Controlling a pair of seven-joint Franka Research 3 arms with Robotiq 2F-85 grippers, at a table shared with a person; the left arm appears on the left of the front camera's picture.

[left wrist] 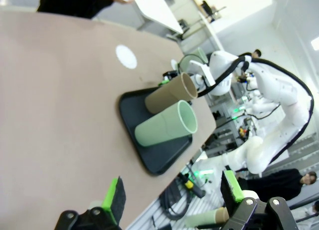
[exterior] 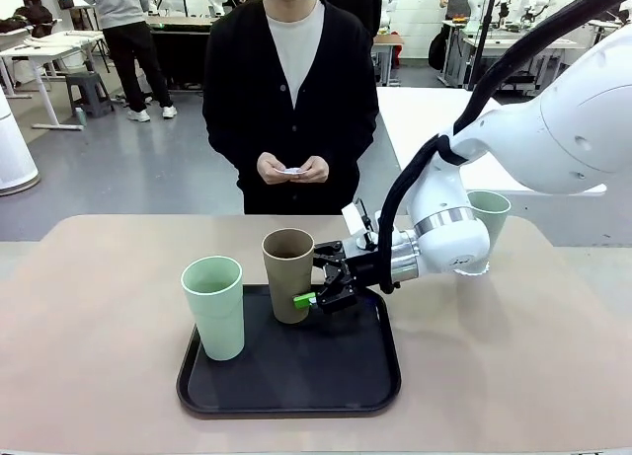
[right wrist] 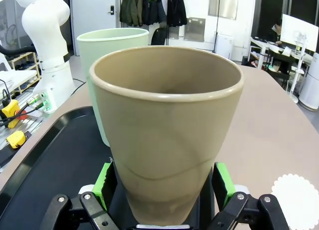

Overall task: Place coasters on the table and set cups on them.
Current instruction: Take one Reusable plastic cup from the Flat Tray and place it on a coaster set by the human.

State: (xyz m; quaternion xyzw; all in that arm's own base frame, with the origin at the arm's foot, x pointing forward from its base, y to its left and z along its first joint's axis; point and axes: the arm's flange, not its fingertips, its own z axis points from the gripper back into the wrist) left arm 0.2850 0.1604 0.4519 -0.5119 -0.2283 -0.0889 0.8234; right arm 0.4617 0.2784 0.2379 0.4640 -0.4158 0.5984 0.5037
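The right end effector (exterior: 314, 285) has its fingers spread wide, one green pad on either side of the lower part of the brown cup (exterior: 287, 272). In the right wrist view the pads sit just beside the cup's wall, and whether they touch it cannot be told. The brown cup stands upright on the black tray (exterior: 296, 376), near the tray's far edge. A mint green cup (exterior: 213, 307) stands upright on the same tray toward the robot's left, close to the brown one. The left end effector (left wrist: 174, 192) hangs with its fingers apart and nothing between them, over the near edge of the counter (exterior: 99, 277). One white scalloped coaster (left wrist: 126, 56) lies flat on the bare counter, apart from the tray, with no cup on it. A second mint green cup (exterior: 489, 210) stands farther back behind the right arm, its base hidden. At the far side the person's hands (exterior: 292, 169) hold something small and white at waist height.
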